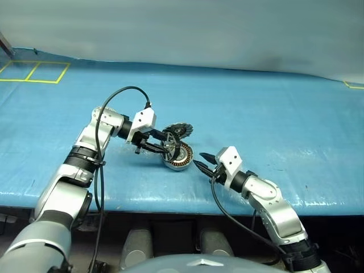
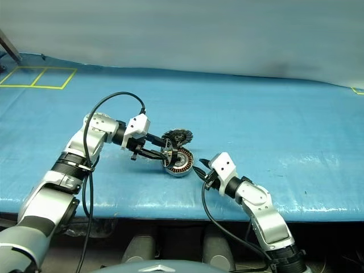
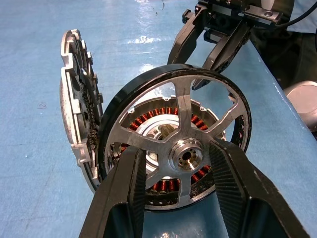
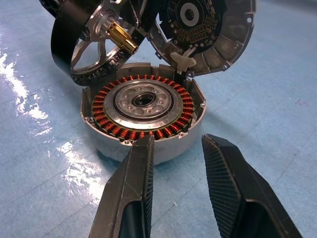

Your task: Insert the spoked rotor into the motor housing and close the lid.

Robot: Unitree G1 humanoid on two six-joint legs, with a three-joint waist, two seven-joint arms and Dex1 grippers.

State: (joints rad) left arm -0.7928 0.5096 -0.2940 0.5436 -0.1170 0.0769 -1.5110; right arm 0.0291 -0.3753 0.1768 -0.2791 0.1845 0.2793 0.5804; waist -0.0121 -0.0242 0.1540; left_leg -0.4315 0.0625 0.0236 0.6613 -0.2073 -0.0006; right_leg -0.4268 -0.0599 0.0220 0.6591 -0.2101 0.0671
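Nearest to the camera, the right gripper (image 1: 200, 161) is hovering just above the blue table cover (image 1: 273, 114), close to the front edge. Its two black fingers (image 4: 133, 188) are standing a little apart with nothing between them, and they are pointing at the motor housing (image 4: 143, 119) from just beside it, not touching. The right arm is coming up from below the table edge, bent at the elbow.

The cover is lying a bit wrinkled and shiny, with yellow tape squares (image 1: 34, 71) at the far left corner. Behind the table a pale wall (image 1: 182, 28) is running across.

The housing is sitting on the cover near the middle, its copper winding ring facing up. The lid (image 4: 208, 29) is standing open at its far rim, the dark toothed face turned to the housing.

The left arm is reaching in from the left, wrist turned to the right. The left gripper (image 3: 181, 163) is holding the spoked rotor (image 3: 178, 144), tilted on edge, above the housing's left rim, one finger at each side of the hub
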